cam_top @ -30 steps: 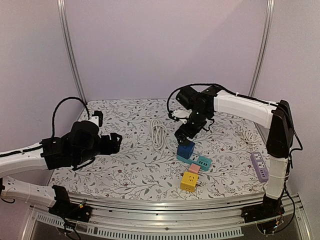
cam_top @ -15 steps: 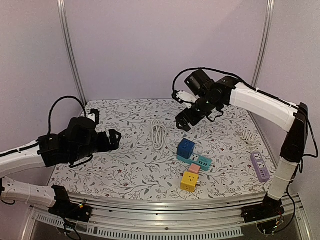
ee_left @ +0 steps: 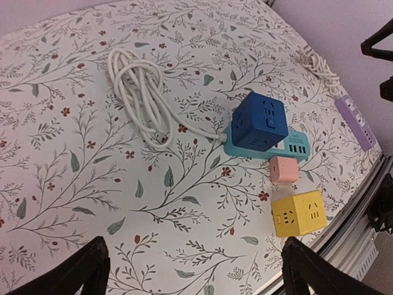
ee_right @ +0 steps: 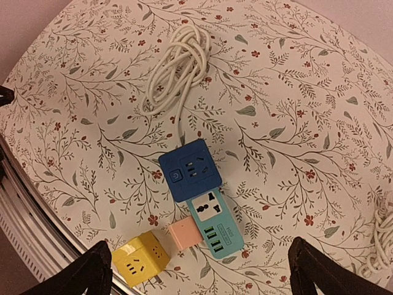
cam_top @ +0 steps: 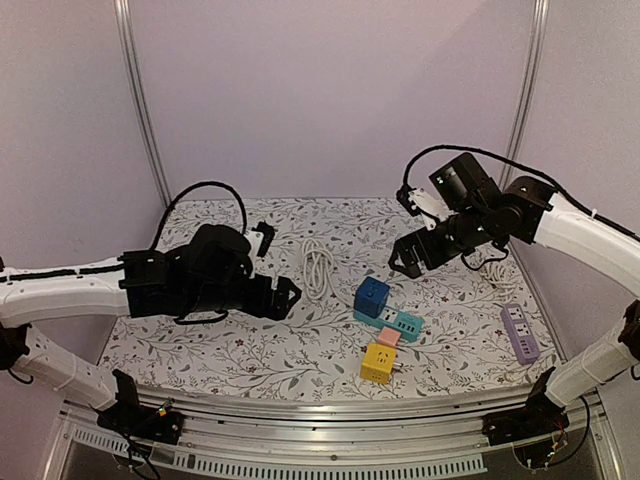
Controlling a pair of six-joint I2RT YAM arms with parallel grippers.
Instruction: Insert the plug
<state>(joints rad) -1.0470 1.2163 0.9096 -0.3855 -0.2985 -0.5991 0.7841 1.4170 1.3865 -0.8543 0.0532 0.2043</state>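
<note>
A blue cube socket (cam_top: 371, 296) sits on the end of a teal power strip (cam_top: 405, 324), and its white cable lies coiled (cam_top: 317, 265) behind it. A pink adapter (cam_top: 388, 338) lies against the strip's near side, with a yellow cube socket (cam_top: 378, 362) in front. The right wrist view shows them as blue cube (ee_right: 190, 170), strip (ee_right: 218, 230), pink adapter (ee_right: 184, 236) and yellow cube (ee_right: 140, 261). My right gripper (cam_top: 412, 250) hangs open and empty above and right of the cube. My left gripper (cam_top: 275, 266) is open and empty, left of the cube (ee_left: 261, 121).
A purple power strip (cam_top: 519, 332) lies at the right edge, with a second white cable (cam_top: 495, 270) behind it. The table's metal front rail (cam_top: 330, 410) runs close to the yellow cube. Metal frame posts (cam_top: 140, 100) stand at the back corners.
My right gripper has lifted off the blue cube and drawn back up and to the right. My left arm has swung right toward the middle of the table.
</note>
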